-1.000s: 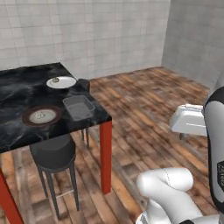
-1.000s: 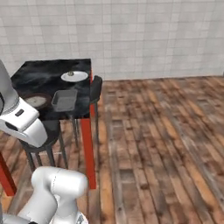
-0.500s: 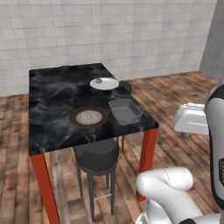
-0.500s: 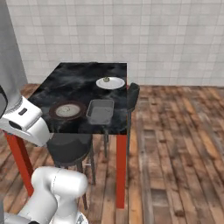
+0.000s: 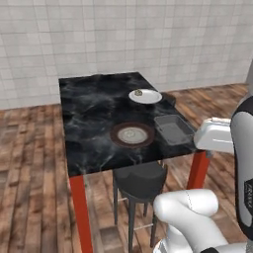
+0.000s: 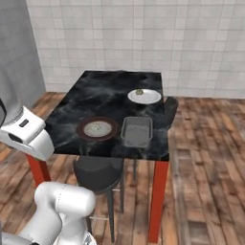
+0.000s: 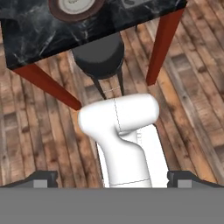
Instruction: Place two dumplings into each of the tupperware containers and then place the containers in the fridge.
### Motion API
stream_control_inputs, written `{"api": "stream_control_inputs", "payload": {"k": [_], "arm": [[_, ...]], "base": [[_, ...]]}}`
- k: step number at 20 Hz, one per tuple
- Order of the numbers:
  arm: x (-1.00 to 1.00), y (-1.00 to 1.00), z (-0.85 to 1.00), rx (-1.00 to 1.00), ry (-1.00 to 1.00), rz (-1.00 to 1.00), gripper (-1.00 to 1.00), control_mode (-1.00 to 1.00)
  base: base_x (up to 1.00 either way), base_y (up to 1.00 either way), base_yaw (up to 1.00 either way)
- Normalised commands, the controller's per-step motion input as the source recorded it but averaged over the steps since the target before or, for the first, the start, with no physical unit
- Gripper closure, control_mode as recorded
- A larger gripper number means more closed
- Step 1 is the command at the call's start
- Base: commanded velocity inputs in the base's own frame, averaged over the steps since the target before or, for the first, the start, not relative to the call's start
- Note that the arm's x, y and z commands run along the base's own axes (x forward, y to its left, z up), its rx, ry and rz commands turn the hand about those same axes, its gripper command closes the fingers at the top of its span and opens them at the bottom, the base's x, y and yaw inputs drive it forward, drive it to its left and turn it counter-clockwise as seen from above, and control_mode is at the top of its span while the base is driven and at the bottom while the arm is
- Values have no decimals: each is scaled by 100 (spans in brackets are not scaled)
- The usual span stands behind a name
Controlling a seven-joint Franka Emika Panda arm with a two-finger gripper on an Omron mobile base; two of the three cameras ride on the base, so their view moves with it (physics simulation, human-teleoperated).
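Observation:
One dumpling (image 5: 139, 92) (image 6: 139, 91) sits on a round white plate (image 5: 146, 97) (image 6: 145, 97) at the far right of the black marble table (image 5: 94, 104) (image 6: 110, 91). A dark grey tupperware container (image 5: 173, 129) (image 6: 137, 131) lies open near the table's right front corner. I see nothing inside it. My gripper (image 7: 113, 178) is open and holds nothing. It hangs high in front of the table, well short of it and pointing down at the floor. A tall plain grey surface (image 6: 16, 52) rises at the left; whether it is the fridge I cannot tell.
A brown-rimmed plate (image 5: 132, 134) (image 6: 97, 128) (image 7: 76, 5) with a pale centre lies beside the container. A black stool (image 5: 138, 180) (image 6: 98, 172) (image 7: 98, 54) stands under the front edge between the red legs (image 5: 81, 212) (image 6: 158, 201). Another dark seat (image 6: 168, 107) stands at the table's right side. Wooden floor lies all around.
The whole picture has shifted: the base has moved, so the table now sits nearer and more centred in both base views. The things on it keep their places. The gripper stays open.

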Motion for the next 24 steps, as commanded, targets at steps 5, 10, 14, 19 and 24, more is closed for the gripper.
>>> {"api": "stream_control_inputs", "payload": {"k": [5,10,14,19,24], "arm": [[0,0,0,0,0,0,-100,100],[0,0,0,0,0,0,-100,100],[0,0,0,0,0,0,-100,100],[15,0,0,0,0,2,-100,-100],[97,1,-25,0,0,9,-100,-100]], "base": [[59,8,12],[68,0,12],[58,0,12],[51,0,9],[0,0,0]]}}
